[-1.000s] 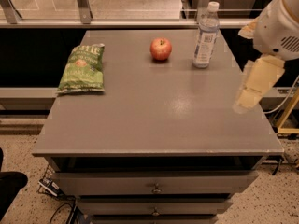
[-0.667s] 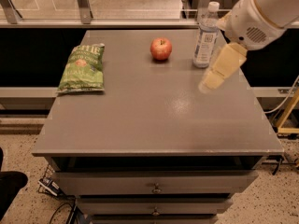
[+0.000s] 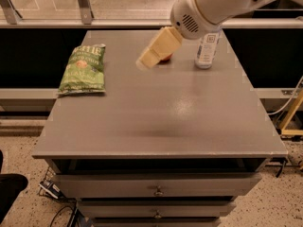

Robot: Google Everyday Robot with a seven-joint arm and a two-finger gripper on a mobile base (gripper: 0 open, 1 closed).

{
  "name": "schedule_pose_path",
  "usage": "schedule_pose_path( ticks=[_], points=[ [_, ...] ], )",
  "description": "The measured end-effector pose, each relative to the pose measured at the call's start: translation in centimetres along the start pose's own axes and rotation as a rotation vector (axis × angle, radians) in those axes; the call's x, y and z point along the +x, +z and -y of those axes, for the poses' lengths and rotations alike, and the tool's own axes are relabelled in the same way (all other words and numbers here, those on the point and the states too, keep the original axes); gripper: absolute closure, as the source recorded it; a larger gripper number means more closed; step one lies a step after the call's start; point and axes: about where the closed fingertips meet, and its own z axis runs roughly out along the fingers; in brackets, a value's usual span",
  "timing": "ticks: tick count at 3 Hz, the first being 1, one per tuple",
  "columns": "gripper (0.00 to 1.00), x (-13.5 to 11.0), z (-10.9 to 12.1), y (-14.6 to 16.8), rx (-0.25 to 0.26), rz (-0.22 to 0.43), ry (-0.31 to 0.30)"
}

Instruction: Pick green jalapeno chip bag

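1. Drawers: these are set in the front face of the gray table, below its near edge. Each visible drawer carries a small metal knob at its centre.

2. Cables: these lie on the speckled floor at the table's near-left corner.

3. Green jalapeno chip bag: it lies flat on the table top, at the left edge in the far half. The lettered end points toward the table's far edge. Nothing touches it.

4. Gripper: cream-coloured, it hangs above the table top around the middle of the far half, slanting down and to the left. It is well apart from the bag, to the bag's right, and holds nothing. Whether it is spread or pressed together cannot be determined.

5. Red apple: it sits on the table top directly behind the gripper and is mostly hidden by it.

6. Water bottle: it stands upright near the table's far-right corner. Its upper part is covered by the white arm, which enters from the upper right.

7. Metal railing: it runs along beyond the table's far edge.
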Motion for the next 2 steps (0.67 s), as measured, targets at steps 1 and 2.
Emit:
schedule_pose_path(
  ticks=[1, 2],
  points=[
    [0.0, -0.94, 0.37, 0.08, 0.023, 0.03, 0.061],
    [0.0, -0.87, 0.24, -0.01, 0.02, 0.026, 0.048]
  ],
)
